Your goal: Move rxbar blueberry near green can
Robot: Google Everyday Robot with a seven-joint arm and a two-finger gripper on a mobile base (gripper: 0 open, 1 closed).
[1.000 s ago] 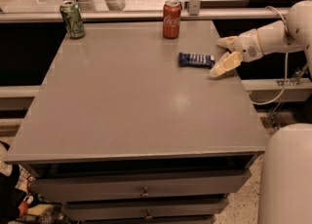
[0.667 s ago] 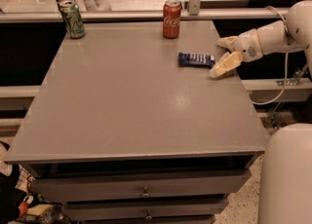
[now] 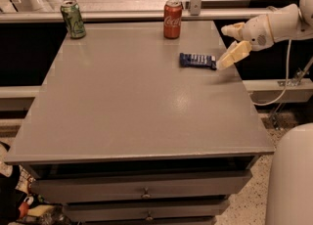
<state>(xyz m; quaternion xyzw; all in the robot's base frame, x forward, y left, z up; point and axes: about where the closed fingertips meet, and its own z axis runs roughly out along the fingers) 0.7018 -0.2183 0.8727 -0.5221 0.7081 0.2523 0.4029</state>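
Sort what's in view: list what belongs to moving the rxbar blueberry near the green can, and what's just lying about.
Belongs to the job:
rxbar blueberry, lying flat on the table's right side
green can, upright at the back left corner
gripper, open, at the bar's right end

Just lying about:
Coca-Cola can, upright at the back edge, behind the bar

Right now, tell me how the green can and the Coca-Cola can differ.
The green can is green with pale swirls; the Coca-Cola can is red-orange with white script. The green can stands at the far left corner of the table; the Coca-Cola can stands farther right, nearer the rxbar blueberry. Both are upright with silver tops. The gripper hangs at the bar's right end.
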